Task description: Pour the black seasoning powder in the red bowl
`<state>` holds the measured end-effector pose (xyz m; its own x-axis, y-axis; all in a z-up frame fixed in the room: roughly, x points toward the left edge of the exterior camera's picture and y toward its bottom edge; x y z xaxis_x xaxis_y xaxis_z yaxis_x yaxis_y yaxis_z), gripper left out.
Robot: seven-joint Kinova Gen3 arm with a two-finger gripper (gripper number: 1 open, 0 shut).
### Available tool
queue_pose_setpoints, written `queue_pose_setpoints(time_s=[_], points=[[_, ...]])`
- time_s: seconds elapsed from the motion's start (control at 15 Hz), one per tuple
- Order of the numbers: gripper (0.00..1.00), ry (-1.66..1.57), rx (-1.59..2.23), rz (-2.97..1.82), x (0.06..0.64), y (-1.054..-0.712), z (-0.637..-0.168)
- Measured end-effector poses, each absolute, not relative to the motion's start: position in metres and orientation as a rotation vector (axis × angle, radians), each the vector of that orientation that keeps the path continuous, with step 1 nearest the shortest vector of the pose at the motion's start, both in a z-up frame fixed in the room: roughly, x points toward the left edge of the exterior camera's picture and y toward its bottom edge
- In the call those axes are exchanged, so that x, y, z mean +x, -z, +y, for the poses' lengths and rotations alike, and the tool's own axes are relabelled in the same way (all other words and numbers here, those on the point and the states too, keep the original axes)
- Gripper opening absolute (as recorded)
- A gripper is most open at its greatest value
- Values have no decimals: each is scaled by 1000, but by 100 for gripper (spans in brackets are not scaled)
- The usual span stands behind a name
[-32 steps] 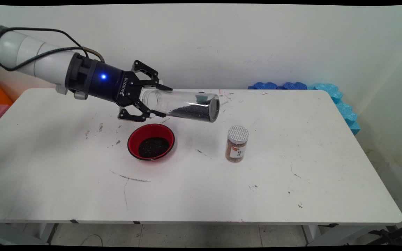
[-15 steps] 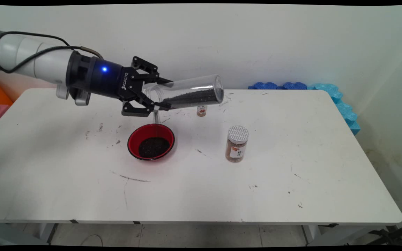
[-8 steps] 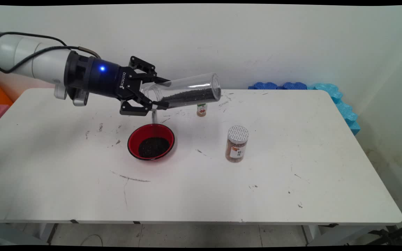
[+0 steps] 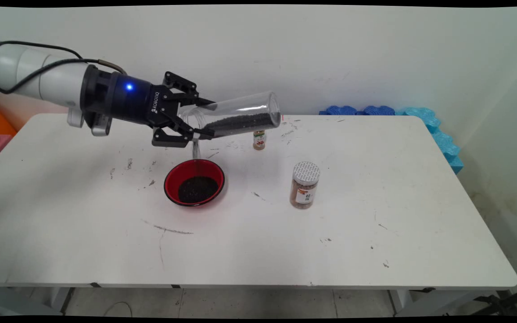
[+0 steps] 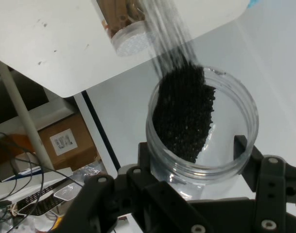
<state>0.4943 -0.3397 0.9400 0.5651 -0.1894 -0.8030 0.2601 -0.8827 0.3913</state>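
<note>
Pinching the jar (image 4: 236,117) at its neck, the gripper (image 4: 194,121) tips it above the bowl (image 4: 194,182) near the table's (image 4: 375,233) middle; keeping the mouth over the bowl's centre avoids spilling grains (image 5: 184,111).

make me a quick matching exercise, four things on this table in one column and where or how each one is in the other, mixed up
Things:
1. clear jar
2. red bowl
3. silver-lidded jar
4. small spice bottle

States:
A. stands upright alone, right of the bowl
B. stands far back, under the tilted jar's raised end
C. tilted in the pincer, dark grains pouring from its mouth
D. sits on the table below the jar's mouth, holding dark grains

Pairs: 1-C, 2-D, 3-A, 4-B
</note>
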Motion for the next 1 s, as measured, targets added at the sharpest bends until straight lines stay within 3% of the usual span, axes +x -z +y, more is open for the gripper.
queue_pose_setpoints(time_s=[1.0], points=[[0, 1291, 2329, 124, 508, -938, -338]])
